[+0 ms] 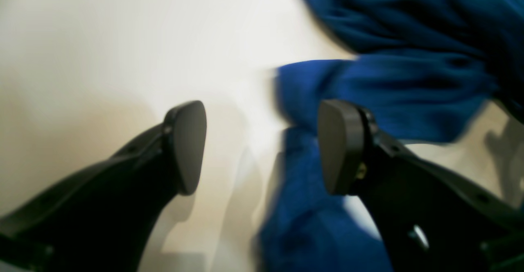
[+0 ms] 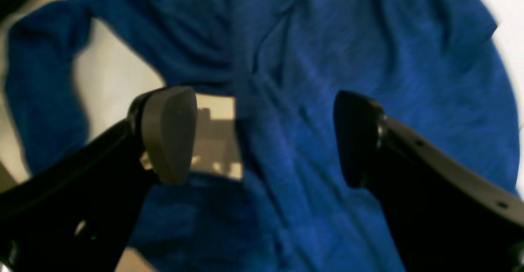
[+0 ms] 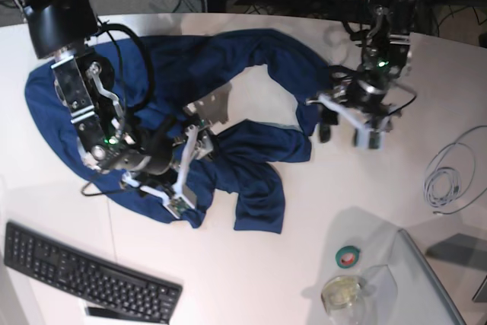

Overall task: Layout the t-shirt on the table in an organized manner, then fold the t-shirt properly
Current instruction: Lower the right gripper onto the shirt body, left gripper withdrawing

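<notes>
The t-shirt (image 3: pixel 190 58) is dark blue and lies crumpled on the white table (image 3: pixel 304 211), bunched in a rough ring around a bare patch. My right gripper (image 3: pixel 189 167) hovers over the shirt's front folds. In the right wrist view, this gripper (image 2: pixel 262 137) is open, with blue cloth (image 2: pixel 368 59) below and nothing between the pads. My left gripper (image 3: pixel 344 135) stands at the shirt's right edge. In the left wrist view, it (image 1: pixel 264 147) is open too, and the shirt (image 1: pixel 409 87) lies blurred under and beyond the right-hand finger (image 1: pixel 339 145).
A black keyboard (image 3: pixel 84 272) lies at the front left. A green tape roll (image 3: pixel 348 256) and a clear glass (image 3: pixel 342 292) sit at the front right beside a grey panel (image 3: pixel 434 279). A coiled white cable (image 3: pixel 453 173) lies at the right edge.
</notes>
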Motion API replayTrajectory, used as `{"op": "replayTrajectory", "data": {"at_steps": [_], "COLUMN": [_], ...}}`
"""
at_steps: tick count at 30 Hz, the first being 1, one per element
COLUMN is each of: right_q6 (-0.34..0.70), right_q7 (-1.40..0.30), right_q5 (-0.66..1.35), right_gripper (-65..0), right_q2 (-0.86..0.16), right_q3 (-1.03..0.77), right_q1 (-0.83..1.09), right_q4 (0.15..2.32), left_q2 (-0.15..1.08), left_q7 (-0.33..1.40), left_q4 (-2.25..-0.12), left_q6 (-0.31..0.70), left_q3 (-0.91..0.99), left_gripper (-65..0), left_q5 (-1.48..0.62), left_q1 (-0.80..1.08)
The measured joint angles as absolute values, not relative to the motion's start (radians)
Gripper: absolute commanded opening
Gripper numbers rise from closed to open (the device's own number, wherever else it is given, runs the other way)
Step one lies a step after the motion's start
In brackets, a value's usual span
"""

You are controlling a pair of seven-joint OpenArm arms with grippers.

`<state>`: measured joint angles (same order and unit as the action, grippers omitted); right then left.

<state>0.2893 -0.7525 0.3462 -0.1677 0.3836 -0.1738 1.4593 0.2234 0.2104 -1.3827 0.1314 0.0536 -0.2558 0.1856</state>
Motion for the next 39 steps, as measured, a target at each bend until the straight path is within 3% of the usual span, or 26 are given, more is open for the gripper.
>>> {"op": "replayTrajectory", "data": {"at_steps": [6, 8, 16, 20, 27, 39], "right_q6": [0.22, 0.219, 0.216, 0.213, 0.215, 0.217], "right_q7": [-0.66, -0.655, -0.57, -0.579, -0.661, -0.76], "right_q5": [0.36, 0.358, 0.361, 0.348, 0.361, 0.359], "right_gripper": [-17.1, -20.0, -46.2, -65.0, -65.0, -65.0], "right_q2": [-0.109, -0.098, -0.058, -0.075, -0.083, -0.21], "right_q3": [0.503, 0.513, 0.515, 0.513, 0.509, 0.511], "right_q1": [-0.239, -0.257, -0.27, -0.27, -0.157, 0.072], "right_q4": [1.285, 1.247, 1.125, 1.104, 1.402, 1.869], "left_q2": [0.229, 0.224, 0.224, 0.223, 0.222, 0.222], "left_q7": [0.218, 0.217, 0.215, 0.213, 0.21, 0.221], "left_q4": [-1.413, -1.424, -1.435, -1.435, -1.433, -1.433], "left_q6": [0.121, 0.125, 0.125, 0.131, 0.131, 0.13], "left_q3": [0.266, 0.313, 0.372, 0.372, 0.372, 0.359], "left_gripper": [-23.7, -23.7, -23.7, -23.7, -23.7, -23.7], "left_q5": [-0.252, -0.253, -0.253, -0.255, -0.256, -0.255], "left_q1": [0.283, 0.3, 0.36, 0.366, 0.369, 0.343]}}
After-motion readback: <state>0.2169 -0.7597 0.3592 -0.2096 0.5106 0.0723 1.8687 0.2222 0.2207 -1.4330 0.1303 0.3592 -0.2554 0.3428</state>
